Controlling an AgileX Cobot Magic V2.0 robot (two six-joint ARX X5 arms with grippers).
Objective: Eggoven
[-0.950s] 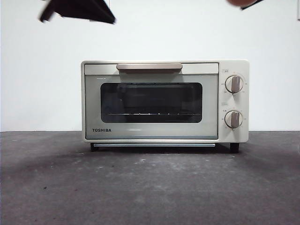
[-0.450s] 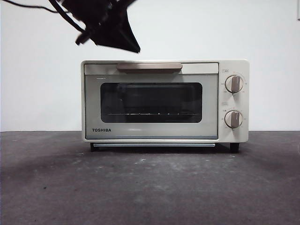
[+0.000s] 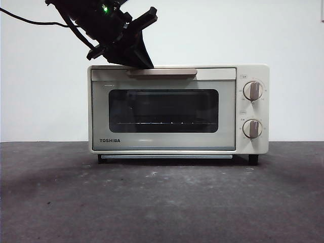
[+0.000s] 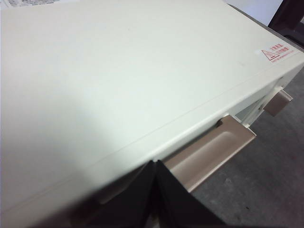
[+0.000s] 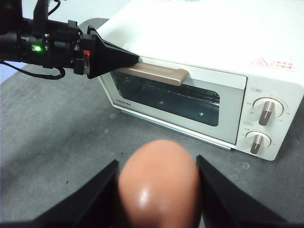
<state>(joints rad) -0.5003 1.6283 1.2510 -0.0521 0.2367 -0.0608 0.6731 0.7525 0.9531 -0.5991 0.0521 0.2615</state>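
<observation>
- Pressing our left gripper (image 4: pixel 154 164), jaws closed and empty, onto the tan handle (image 3: pixel 162 72) of the cream boxy TOSHIBA toaster oven (image 3: pixel 177 109), we risk slipping off.
- Our right gripper (image 5: pixel 159 178) clamps the smooth reddish-brown egg (image 5: pixel 159 183) in front of the shut door; over-squeezing could crack it.
- We work on a dark grey desk (image 3: pixel 162 202), white wall behind.

Egg (image 5: pixel 159 185) bottom cut off by the frame edge; oven (image 3: pixel 178 109) interior dim behind dark glass.
</observation>
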